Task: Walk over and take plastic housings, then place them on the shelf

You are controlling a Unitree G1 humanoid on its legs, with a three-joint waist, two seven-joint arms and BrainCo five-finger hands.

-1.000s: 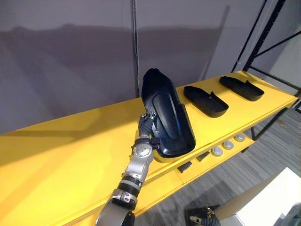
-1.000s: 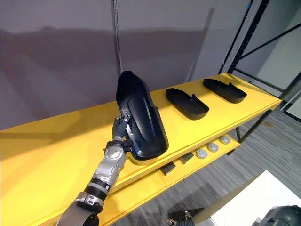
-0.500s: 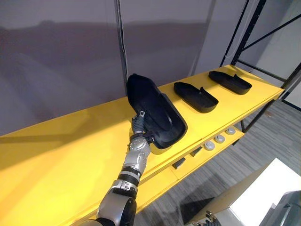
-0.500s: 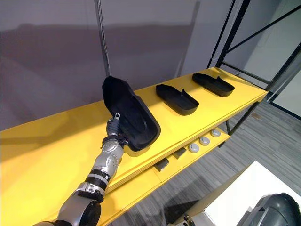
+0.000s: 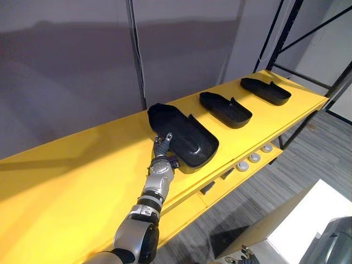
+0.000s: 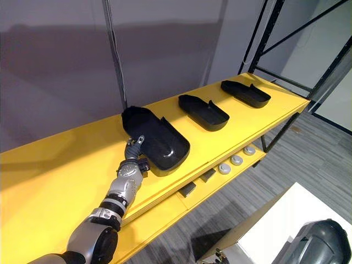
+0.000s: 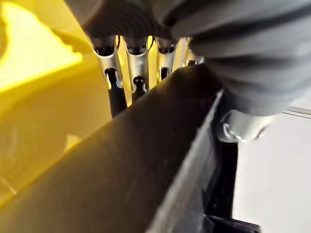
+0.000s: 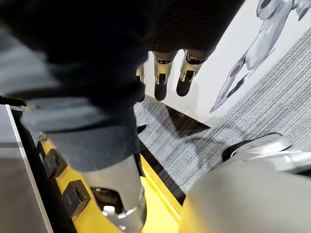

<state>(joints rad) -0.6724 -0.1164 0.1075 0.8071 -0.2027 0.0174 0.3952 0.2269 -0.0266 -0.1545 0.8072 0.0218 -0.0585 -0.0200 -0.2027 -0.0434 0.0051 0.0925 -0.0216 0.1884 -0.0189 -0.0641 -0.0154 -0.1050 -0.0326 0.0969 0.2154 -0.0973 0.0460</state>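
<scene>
Warehouse-like workshop: yellow industrial shelf (image 5: 71, 176).

Bright, even light; soft shadow band on grey wall (image 5: 66, 66), pale glare on yellow shelf (image 5: 82, 181)

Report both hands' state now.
Left hand: opening to release the black moulded plastic housing on the yellow shelf.
Right hand: open, holding nothing.

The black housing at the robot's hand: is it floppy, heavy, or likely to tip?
Probably stiff: the black housing holds its tray shape as the left hand lets go of one wall. Likely light for its size, being a thin hollow shell. Unlikely to roll; its broad underside lies on the yellow shelf.
</scene>
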